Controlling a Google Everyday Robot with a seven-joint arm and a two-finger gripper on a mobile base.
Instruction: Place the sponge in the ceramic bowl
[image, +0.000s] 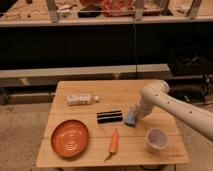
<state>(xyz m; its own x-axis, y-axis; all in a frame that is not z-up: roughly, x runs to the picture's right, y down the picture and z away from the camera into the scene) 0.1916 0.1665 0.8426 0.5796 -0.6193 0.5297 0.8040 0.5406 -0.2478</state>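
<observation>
The gripper (134, 113) stood at the sponge (130, 119), its state unclear; a loose hold might drop it outside the ceramic bowl (156, 139)

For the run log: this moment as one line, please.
gripper: low, at sponge | sponge: on table, right of black bar | ceramic bowl: no sponge inside | placing: pending

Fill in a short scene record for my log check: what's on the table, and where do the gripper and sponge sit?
table: wooden, low
gripper: at the sponge, right of the table's middle
sponge: light blue, just right of the black bar, in no container
black bar: table's middle
bottle: on its side, back left
orange dish: front left
carrot: front middle
white cup: front right
</observation>
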